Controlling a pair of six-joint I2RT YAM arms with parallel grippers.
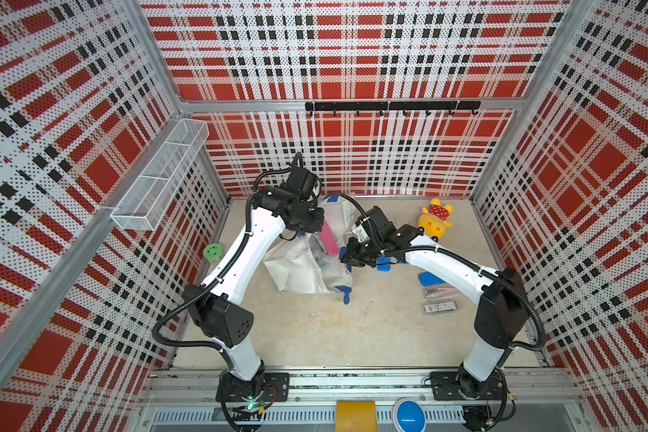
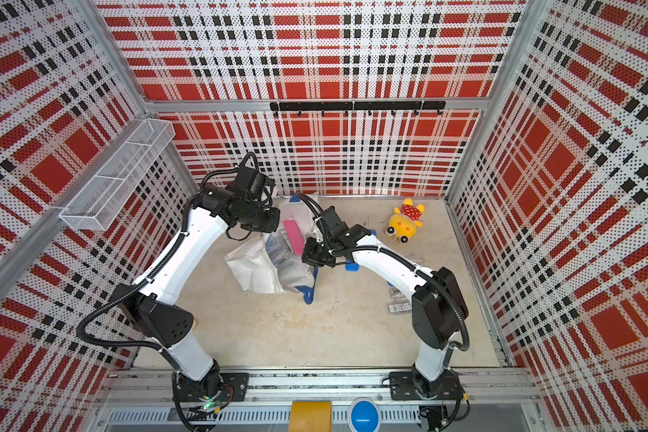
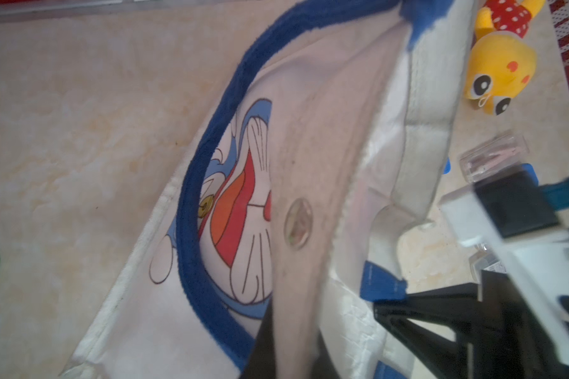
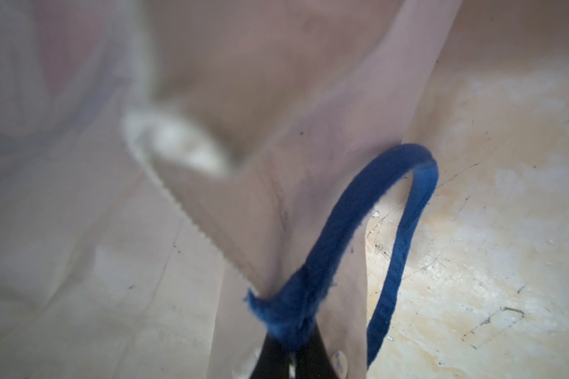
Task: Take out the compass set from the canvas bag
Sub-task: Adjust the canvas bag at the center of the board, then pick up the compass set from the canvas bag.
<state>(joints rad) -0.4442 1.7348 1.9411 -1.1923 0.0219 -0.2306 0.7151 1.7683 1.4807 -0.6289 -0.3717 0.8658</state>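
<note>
The canvas bag's (image 1: 296,271) mouth is stretched open: left gripper (image 3: 293,334) fingers clamp its far rim, right gripper (image 4: 293,347) fingers a blue tab (image 4: 283,315). Inside, between them, lies a clear case (image 1: 317,251), probably the compass set.

The beige marbled table (image 1: 315,336) is carrying a small scatter. The canvas bag (image 1: 296,271) is slumping, crumpled, around the middle and reaching toward the far edge. A yellow plush toy (image 1: 435,220) is lying near the far right corner. A green roll (image 1: 213,253) is sitting at the left edge. Clear plastic cases (image 1: 441,299) are lying by the right edge, with a blue flat piece (image 1: 430,278) resting just beside them.
</note>
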